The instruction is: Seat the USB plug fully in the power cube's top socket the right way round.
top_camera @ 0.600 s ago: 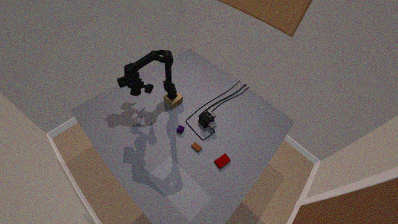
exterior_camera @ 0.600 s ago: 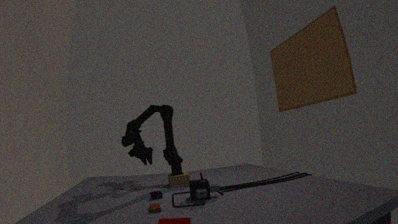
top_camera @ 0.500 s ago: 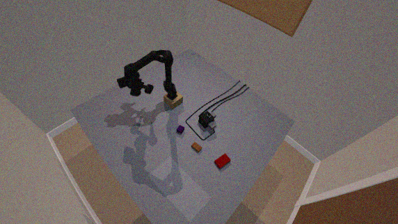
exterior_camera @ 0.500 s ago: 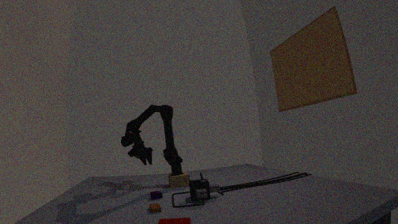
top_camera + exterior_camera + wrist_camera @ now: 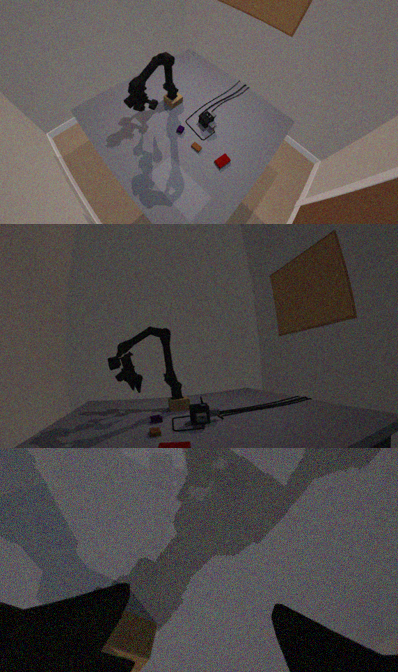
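Technician: State the condition of the end effector (image 5: 147,107) (image 5: 137,392) (image 5: 201,597).
Supervisor: Fingers wide, nothing between them. It hangs above the worktop (image 5: 250,139) (image 5: 278,422) (image 5: 320,583), well apart from the power cube (image 5: 206,119) (image 5: 199,412).
Technician: Locate the workpiece.
Supervisor: The cube stands within the bend of a black cable (image 5: 194,130) (image 5: 172,423). A thin dark piece (image 5: 201,400), probably the plug or its lead, rises upright from its top. The plug's facing cannot be told.
Technician: Specify the approach.
Supervisor: In the top view the cube lies to the right of the end effector and slightly lower. The single arm should swing across, staying high, then align its fingers with the plug's flat sides.
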`<state>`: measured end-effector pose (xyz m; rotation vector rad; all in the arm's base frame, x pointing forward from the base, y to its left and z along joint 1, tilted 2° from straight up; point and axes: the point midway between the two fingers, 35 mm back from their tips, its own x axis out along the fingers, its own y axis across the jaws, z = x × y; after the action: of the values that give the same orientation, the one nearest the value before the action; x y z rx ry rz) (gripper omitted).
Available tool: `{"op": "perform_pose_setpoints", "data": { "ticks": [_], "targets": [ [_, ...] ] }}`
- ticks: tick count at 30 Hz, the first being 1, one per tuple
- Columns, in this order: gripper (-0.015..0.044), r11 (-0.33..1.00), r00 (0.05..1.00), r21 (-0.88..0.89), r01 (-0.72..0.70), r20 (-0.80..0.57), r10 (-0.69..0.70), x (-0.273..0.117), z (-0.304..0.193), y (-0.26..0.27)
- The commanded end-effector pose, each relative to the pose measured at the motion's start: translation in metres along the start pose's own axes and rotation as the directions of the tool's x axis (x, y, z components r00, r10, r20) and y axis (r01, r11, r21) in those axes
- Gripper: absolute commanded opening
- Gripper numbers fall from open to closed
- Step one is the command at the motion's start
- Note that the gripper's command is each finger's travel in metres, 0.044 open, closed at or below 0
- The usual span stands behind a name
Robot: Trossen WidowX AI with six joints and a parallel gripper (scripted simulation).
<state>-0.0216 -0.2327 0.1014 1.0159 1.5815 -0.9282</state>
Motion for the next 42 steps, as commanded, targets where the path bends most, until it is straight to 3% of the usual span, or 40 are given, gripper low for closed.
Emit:
{"op": "perform_pose_setpoints", "data": {
  "ticks": [1, 11, 20, 29, 42],
  "targets": [
    [0.0440, 1.000, 0.998, 0.013, 0.027, 0.050, -0.028, -0.011, 0.026, 0.047],
    [0.0440, 0.993, 0.987, 0.105, 0.051, 0.146, -0.066, -0.029, 0.045, 0.157],
    [0.0440, 0.992, 0.966, 0.124, 0.021, 0.253, -0.052, -0.031, 0.022, 0.252],
    [0.0440, 0.948, 0.960, 0.296, -0.117, 0.278, 0.032, -0.030, -0.044, 0.356],
    [0.0440, 0.859, 0.964, 0.468, -0.206, 0.247, 0.096, -0.017, -0.144, 0.425]
  ]
}}
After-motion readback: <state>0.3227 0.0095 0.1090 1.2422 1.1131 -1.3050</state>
